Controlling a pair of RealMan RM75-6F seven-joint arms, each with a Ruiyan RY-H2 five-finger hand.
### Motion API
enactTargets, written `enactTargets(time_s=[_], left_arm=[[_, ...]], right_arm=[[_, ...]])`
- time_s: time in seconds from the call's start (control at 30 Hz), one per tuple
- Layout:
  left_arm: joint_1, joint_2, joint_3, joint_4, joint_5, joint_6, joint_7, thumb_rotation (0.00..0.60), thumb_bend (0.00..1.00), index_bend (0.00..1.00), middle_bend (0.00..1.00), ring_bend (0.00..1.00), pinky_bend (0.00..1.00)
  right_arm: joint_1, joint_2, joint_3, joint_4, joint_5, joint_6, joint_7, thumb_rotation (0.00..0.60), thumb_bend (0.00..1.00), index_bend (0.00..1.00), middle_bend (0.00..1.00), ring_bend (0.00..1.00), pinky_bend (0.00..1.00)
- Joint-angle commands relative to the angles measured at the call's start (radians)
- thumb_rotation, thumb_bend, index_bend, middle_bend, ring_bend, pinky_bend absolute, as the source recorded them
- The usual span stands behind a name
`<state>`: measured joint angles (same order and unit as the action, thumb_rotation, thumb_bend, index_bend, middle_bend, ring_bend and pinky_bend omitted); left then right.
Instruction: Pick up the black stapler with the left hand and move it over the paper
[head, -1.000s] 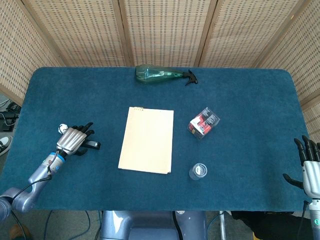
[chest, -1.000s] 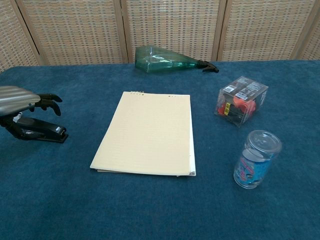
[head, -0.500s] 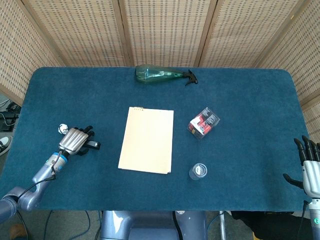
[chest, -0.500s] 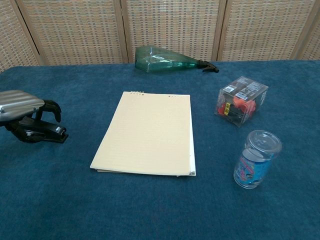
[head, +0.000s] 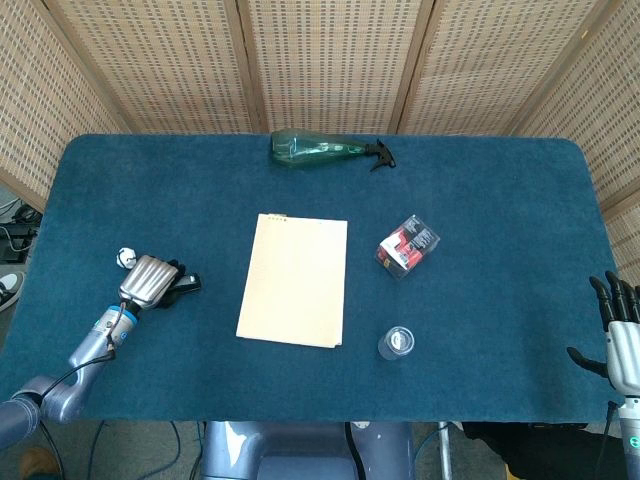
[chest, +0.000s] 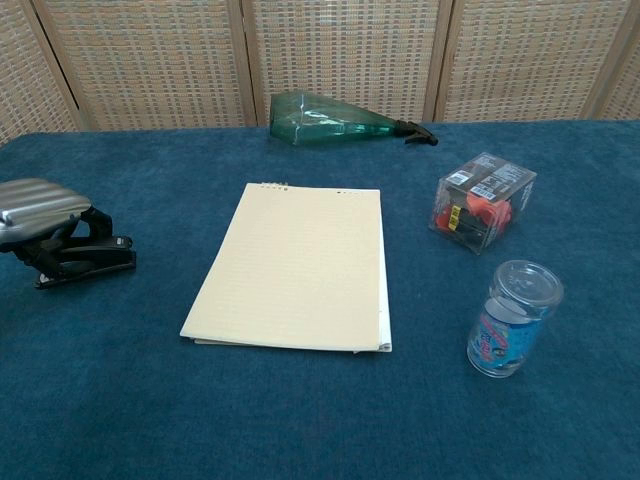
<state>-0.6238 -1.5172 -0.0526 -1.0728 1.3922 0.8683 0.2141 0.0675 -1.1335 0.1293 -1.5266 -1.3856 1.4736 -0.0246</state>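
Observation:
The black stapler (chest: 98, 257) lies at the left of the blue table, its nose pointing toward the paper and tilted slightly up. My left hand (chest: 40, 205) sits on top of it with the fingers curled down around its body, gripping it; in the head view the left hand (head: 150, 281) hides all but the tip of the stapler (head: 187, 284). The cream paper pad (head: 293, 293) lies flat at mid-table, a short way right of the stapler. My right hand (head: 620, 335) hangs off the table's right front corner, fingers apart, holding nothing.
A green spray bottle (head: 325, 150) lies on its side at the back edge. A clear box with red contents (head: 408, 245) and a small clear jar (head: 396, 342) stand right of the paper. A small white object (head: 125, 256) lies behind my left hand.
My left hand's fingers have closed down over the stapler, and the stapler's nose has tipped up a little. The right hand has stayed still.

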Motion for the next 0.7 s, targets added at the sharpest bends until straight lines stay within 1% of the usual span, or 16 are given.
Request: enactTargets(time_s=[0.03, 0.27, 0.37, 0.4, 0.43, 0.53, 0.63, 0.7], left_arm=[[0.000, 0.010, -0.001, -0.009, 0.001, 0.008, 0.005, 0.600, 0.61, 0.58, 0.47, 0.60, 0.55], [-0.007, 0.062, 0.007, -0.060, 0.033, 0.037, 0.005, 0.600, 0.61, 0.59, 0.48, 0.60, 0.55], [-0.019, 0.098, 0.006, -0.111, 0.062, 0.060, 0.004, 0.600, 0.61, 0.59, 0.47, 0.60, 0.55], [-0.027, 0.110, 0.000, -0.134, 0.075, 0.071, 0.003, 0.600, 0.61, 0.59, 0.47, 0.60, 0.55], [-0.051, 0.132, -0.016, -0.185, 0.098, 0.082, 0.010, 0.600, 0.61, 0.59, 0.48, 0.60, 0.55], [-0.085, 0.162, -0.039, -0.261, 0.084, 0.054, 0.056, 0.600, 0.61, 0.59, 0.48, 0.60, 0.55], [-0.119, 0.166, -0.065, -0.313, 0.059, 0.023, 0.109, 0.600, 0.61, 0.59, 0.48, 0.60, 0.55], [-0.150, 0.154, -0.085, -0.341, 0.034, -0.004, 0.160, 0.600, 0.60, 0.59, 0.48, 0.60, 0.55]], right_arm=[[0.000, 0.000, 0.000, 0.000, 0.000, 0.000, 0.000, 0.600, 0.00, 0.00, 0.00, 0.00, 0.00], [-0.001, 0.003, 0.000, -0.004, -0.001, 0.002, 0.004, 0.600, 0.00, 0.00, 0.00, 0.00, 0.00], [-0.001, 0.004, 0.003, -0.005, 0.004, 0.000, 0.005, 0.600, 0.00, 0.00, 0.00, 0.00, 0.00], [0.000, 0.005, 0.004, -0.005, 0.006, -0.001, 0.005, 0.600, 0.00, 0.00, 0.00, 0.00, 0.00], [0.001, 0.005, 0.006, -0.006, 0.011, -0.004, 0.005, 0.600, 0.00, 0.00, 0.00, 0.00, 0.00], [0.005, 0.004, 0.009, -0.005, 0.020, -0.013, 0.002, 0.600, 0.00, 0.00, 0.00, 0.00, 0.00], [0.010, 0.002, 0.013, -0.003, 0.032, -0.024, 0.000, 0.600, 0.00, 0.00, 0.00, 0.00, 0.00], [0.014, 0.001, 0.018, 0.001, 0.043, -0.033, -0.002, 0.600, 0.00, 0.00, 0.00, 0.00, 0.00]])
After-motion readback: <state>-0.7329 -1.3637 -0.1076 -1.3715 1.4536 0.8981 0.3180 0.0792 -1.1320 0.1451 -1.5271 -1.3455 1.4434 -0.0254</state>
